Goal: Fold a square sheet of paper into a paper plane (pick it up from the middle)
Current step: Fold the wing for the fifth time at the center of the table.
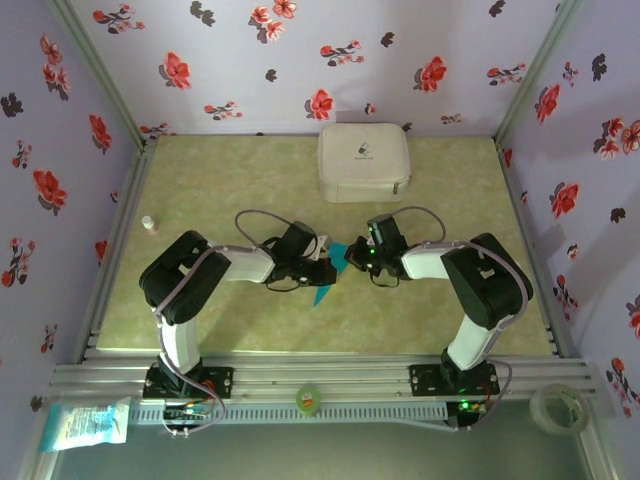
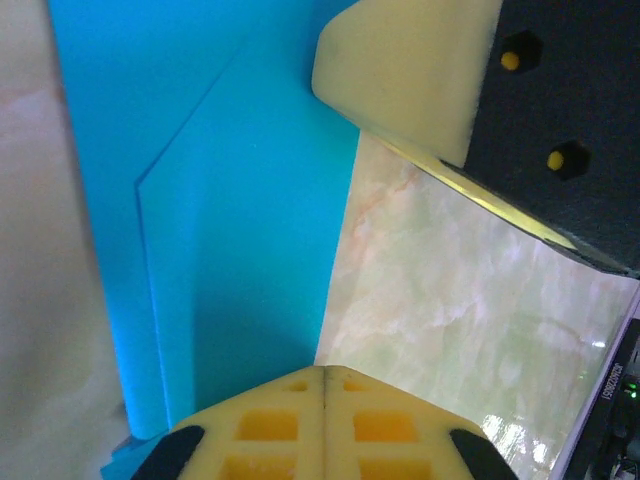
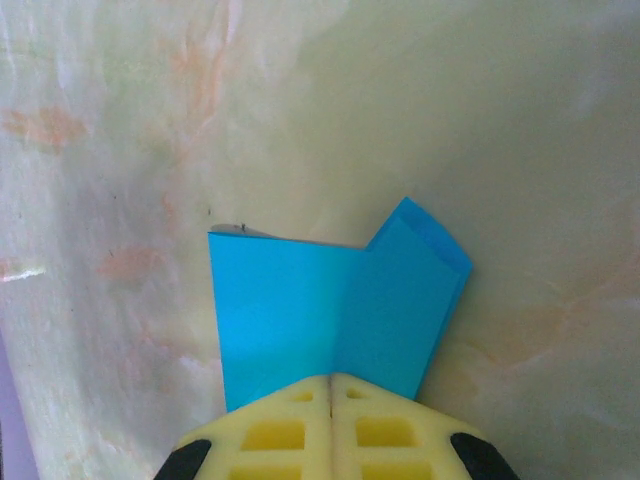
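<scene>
The turquoise sheet of paper [image 1: 326, 278] is folded into a narrow layered shape and is held between both arms at the table's middle. My left gripper [image 2: 325, 370] is shut, its fingertips meeting at the right edge of the layered paper [image 2: 240, 220]. The yellow pad of the right gripper's finger [image 2: 400, 70] shows close by at the top of the left wrist view. My right gripper [image 3: 331, 377] is shut on the paper [image 3: 300, 310], whose centre crease runs straight into the seam of its jaws. One flap tilts up to the right.
A white rounded-square zip case [image 1: 364, 162] lies at the back of the marbled table [image 1: 230, 170]. A small white bottle [image 1: 149, 224] stands at the left edge. Floral walls close three sides. A tape roll [image 1: 556, 405] and a packet [image 1: 85, 422] lie beyond the front rail.
</scene>
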Robot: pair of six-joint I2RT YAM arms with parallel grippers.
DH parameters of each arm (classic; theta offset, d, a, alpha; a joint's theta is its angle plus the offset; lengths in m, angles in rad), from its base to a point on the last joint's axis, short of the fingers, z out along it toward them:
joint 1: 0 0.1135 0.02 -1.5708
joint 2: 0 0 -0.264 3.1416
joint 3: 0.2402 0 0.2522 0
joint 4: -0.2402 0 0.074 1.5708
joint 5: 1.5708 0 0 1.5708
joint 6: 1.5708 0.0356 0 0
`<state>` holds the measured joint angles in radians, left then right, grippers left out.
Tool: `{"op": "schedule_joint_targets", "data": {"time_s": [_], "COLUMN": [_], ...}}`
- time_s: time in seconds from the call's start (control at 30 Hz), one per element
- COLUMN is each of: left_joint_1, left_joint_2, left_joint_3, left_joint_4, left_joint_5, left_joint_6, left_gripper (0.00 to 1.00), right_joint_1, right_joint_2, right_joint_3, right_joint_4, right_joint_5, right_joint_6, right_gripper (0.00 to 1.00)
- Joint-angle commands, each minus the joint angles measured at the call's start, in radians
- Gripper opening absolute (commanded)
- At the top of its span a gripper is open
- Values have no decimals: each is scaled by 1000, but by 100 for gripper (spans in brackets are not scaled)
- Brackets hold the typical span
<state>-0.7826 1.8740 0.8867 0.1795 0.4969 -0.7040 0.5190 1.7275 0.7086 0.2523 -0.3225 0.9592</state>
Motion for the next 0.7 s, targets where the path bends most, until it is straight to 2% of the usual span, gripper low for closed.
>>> {"op": "schedule_joint_targets", "data": {"time_s": [0.0,0.13,0.27,0.47,0.67], "left_joint_1": [-10,-10,-10,-11,-10], "left_joint_2": [15,10,11,4,3], "left_joint_3": [-55,-59,-57,-67,-69], "left_joint_4": [-116,-110,-108,-97,-96], "left_joint_5": [-7,-5,-3,-7,-5], "left_joint_6": [-20,-24,-25,-26,-29], "left_gripper": [0,0,0,0,0], "right_joint_1": [3,10,41,72,50], "right_joint_2": [-58,-135,-108,-37,7], "right_joint_3": [25,22,31,24,9], "right_joint_4": [-102,-96,-60,-27,-64], "right_joint_5": [7,-33,-91,-82,-13], "right_joint_6": [-36,-50,-43,-13,-41], "right_gripper": [6,2,2,1,0]}}
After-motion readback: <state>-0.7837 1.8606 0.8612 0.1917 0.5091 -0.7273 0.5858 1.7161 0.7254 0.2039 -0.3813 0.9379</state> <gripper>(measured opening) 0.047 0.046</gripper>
